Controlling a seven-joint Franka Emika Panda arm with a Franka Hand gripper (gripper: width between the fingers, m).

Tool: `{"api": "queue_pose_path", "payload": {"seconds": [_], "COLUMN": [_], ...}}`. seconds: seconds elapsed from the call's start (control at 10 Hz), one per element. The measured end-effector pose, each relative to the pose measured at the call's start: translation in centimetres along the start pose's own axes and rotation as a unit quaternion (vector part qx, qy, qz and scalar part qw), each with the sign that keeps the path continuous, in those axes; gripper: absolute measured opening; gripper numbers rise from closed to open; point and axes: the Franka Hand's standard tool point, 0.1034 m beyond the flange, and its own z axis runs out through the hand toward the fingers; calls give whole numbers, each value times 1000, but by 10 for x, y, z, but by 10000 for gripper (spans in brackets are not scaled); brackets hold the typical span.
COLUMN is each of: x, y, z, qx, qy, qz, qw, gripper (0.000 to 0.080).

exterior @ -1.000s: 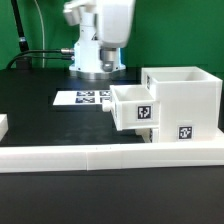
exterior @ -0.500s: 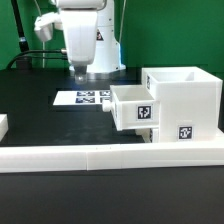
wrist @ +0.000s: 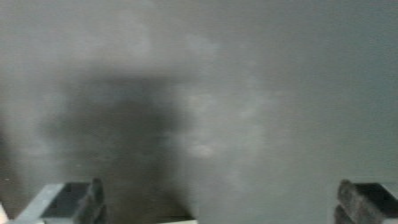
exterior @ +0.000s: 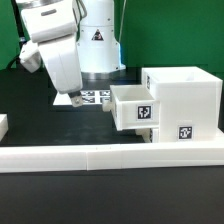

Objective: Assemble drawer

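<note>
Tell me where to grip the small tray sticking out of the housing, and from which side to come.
Grip the tray by the round knob on its front, coming from above. It juts from the housing toward the exterior view's left so the knob is free. The gripper is open, probably wide enough.

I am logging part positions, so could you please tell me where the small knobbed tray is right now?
In the exterior view, the tray sits partly slid into the housing, sticking out towards that view's left, just behind the long white wall bar.
</note>
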Motion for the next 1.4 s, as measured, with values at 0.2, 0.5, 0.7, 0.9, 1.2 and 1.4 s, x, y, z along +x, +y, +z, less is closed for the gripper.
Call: {"api": "queue_pose_path", "payload": {"seconds": [0.2,0.5,0.7,0.9,1.2,1.4], "x": [9,37,52,70,90,89], "y": [2,8,10,11,12,12], "z": [1,4,7,10,15,14], "qx": [1,3,5,8,12,12], "qy": [2,1,4,5,6,6], "qz": [15,65,88,103,123,126], "qw": [1000,998,996,995,992,992], "gripper": [649,649,649,649,649,649]}}
